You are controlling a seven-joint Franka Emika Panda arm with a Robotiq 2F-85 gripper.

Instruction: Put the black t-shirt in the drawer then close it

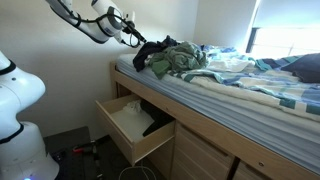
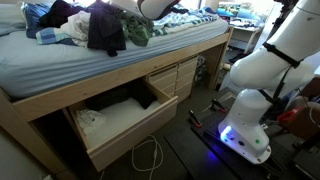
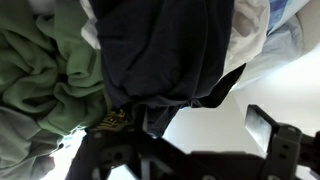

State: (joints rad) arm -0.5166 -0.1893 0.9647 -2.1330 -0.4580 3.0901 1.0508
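The black t-shirt (image 1: pixel 150 56) lies in the pile of clothes at the near end of the bed, also seen in an exterior view (image 2: pixel 105 30). In the wrist view it (image 3: pixel 160 50) fills the top centre, next to a green garment (image 3: pixel 45 75). My gripper (image 1: pixel 136 41) is at the shirt's edge. In the wrist view the jaws (image 3: pixel 185 125) are wide apart; the right finger is bare and the left one is hidden under the black cloth. The open drawer (image 1: pixel 133 128) juts out below the bed and holds white cloth; it also shows in an exterior view (image 2: pixel 120 122).
A wooden bed frame (image 2: pixel 120 62) with more shut drawers (image 2: pixel 165 82) stands under the mattress. A striped blanket (image 1: pixel 250 85) covers the bed. Cables lie on the floor (image 2: pixel 150 158). The robot base (image 2: pixel 250 100) stands beside the bed.
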